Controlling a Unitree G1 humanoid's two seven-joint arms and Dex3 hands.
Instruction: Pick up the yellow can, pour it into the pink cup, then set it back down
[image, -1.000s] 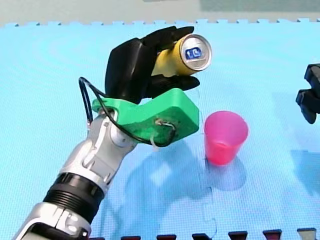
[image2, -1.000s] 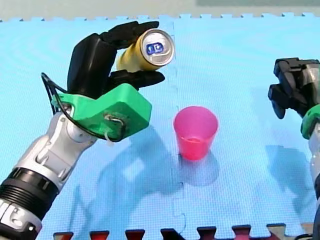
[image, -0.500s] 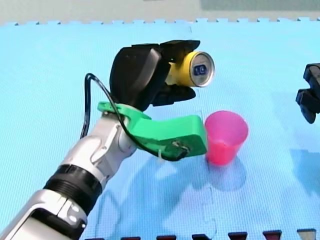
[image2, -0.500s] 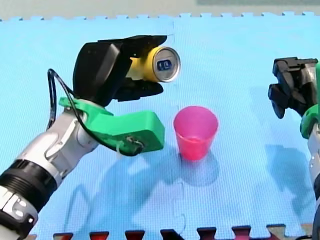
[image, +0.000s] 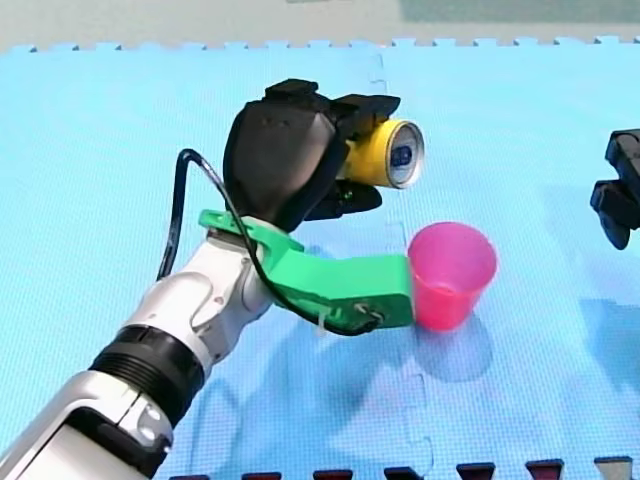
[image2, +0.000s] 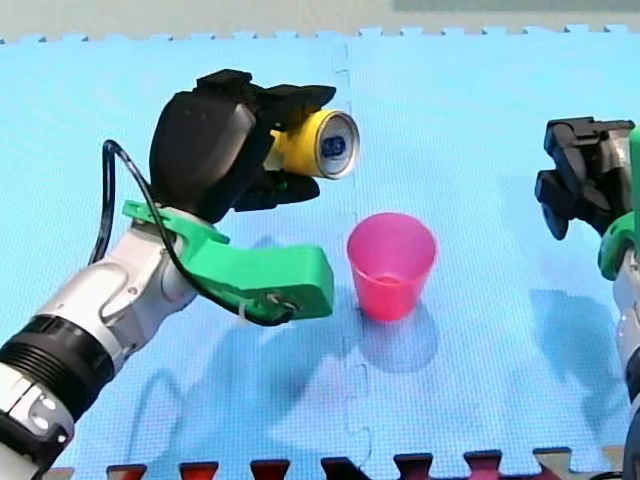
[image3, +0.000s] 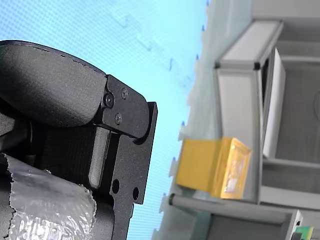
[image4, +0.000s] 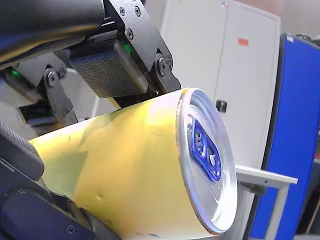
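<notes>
My left hand (image: 362, 150) is shut on the yellow can (image: 392, 155) and holds it in the air, up and to the left of the pink cup (image: 450, 275). The can lies nearly on its side, its silver top (image2: 338, 145) facing right toward the cup's side. The second wrist view shows the can (image4: 125, 165) close up between black fingers (image4: 107, 75). The cup (image2: 390, 265) stands upright on the blue mat. My right hand (image2: 578, 180) hangs above the mat at the right edge, holding nothing.
The green wrist mount (image: 350, 285) of my left arm sits right beside the cup's left wall. Blue foam mat (image: 520, 130) covers the surface, with jigsaw edges at the back and front. Beyond the mat, the first wrist view shows a grey cabinet (image3: 240, 100) and a yellow box (image3: 212, 167).
My left wrist has rolled over, laying the can flatter with its top turned to the right. The green mount swung down next to the cup. The right hand stayed put.
</notes>
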